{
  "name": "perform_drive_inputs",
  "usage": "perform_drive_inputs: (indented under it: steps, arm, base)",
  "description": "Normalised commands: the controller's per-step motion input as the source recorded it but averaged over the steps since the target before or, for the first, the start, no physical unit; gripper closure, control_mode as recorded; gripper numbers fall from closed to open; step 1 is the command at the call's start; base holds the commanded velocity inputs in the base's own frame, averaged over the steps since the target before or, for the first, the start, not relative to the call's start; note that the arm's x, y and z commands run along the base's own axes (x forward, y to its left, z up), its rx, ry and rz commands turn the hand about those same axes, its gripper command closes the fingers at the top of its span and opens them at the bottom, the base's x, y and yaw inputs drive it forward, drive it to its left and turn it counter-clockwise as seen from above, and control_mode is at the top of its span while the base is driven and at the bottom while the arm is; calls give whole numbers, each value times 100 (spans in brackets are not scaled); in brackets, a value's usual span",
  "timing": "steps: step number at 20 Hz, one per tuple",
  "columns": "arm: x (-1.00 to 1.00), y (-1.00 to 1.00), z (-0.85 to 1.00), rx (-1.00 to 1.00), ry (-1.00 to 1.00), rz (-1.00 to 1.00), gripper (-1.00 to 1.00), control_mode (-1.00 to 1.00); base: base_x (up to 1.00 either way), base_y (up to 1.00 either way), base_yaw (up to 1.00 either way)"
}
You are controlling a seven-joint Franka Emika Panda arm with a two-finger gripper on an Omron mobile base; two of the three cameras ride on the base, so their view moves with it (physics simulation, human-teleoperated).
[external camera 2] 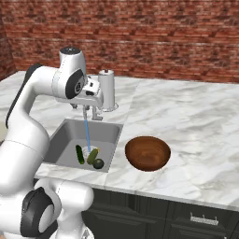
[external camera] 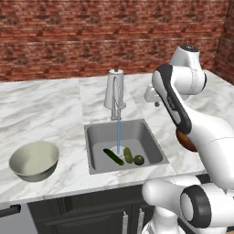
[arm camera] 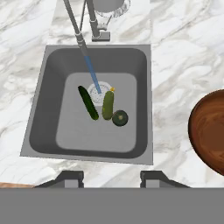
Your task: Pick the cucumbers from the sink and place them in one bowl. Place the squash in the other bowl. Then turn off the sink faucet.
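Left base view: sink (external camera: 96, 137) set in marble worktop (external camera: 41, 107); water stream seen running from faucet (external camera: 114, 93) onto drain. Long cucumber (external camera: 113, 156), short cucumber (external camera: 128, 155) and squash (external camera: 138, 160) seen lying close together on basin floor. Grey bowl (external camera: 33, 159) seen left of sink.

Right base view: wooden bowl (external camera 2: 147, 153) seen right of sink, nothing in it. Gripper (external camera 2: 85, 110) held above sink.

Hand view: gripper (arm camera: 111, 179) held high over sink, jaws wide open, nothing held.
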Motion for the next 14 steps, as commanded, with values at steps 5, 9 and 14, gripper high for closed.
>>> perform_drive_inputs:
  steps: [5,9,14]
  arm:
    - [0,3,0,0,-3,0,-100,-100]
    - [0,7,-16,0,-3,0,-100,-100]
    - [0,14,-39,0,0,0,-100,-100]
  base:
    - [0,0,0]
    - [0,0,0]
    - [0,0,0]
